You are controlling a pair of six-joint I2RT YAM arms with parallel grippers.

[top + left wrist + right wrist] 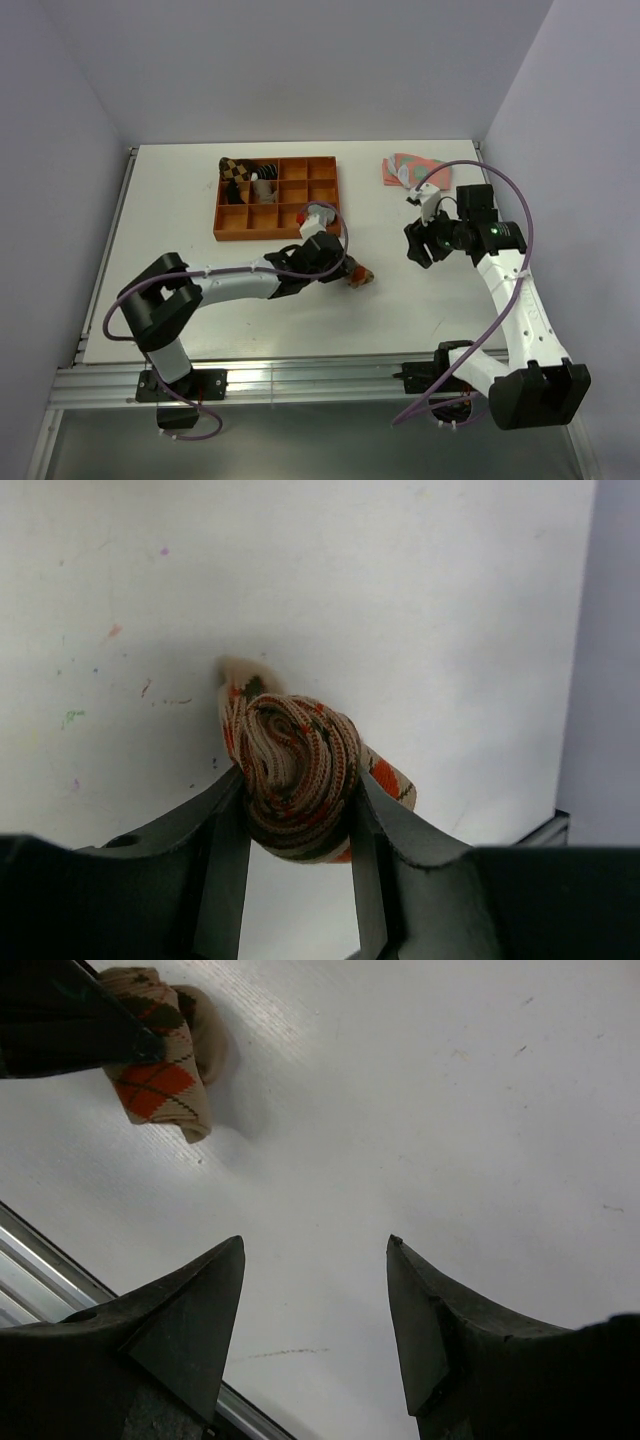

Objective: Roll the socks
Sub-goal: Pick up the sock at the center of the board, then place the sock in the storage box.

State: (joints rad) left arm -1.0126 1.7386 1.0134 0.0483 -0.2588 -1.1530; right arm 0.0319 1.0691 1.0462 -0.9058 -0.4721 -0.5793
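A tan sock with orange and dark-brown argyle diamonds (300,735) is wound into a tight roll, its loose end sticking out above the white table. My left gripper (297,782) is shut on this roll, one finger on each side, near the middle of the table (352,274). The right wrist view shows the same sock (160,1078) at upper left, partly under a dark finger. My right gripper (315,1247) hangs open over bare table, to the right of the roll (418,246), with nothing between its fingers.
An orange compartment tray (262,236) stands at the back, with dark patterned and greyish bundles (250,178) in its left cells. Pink-and-green socks (410,170) lie at the back right. A metal rail (40,1260) runs along the table's near edge.
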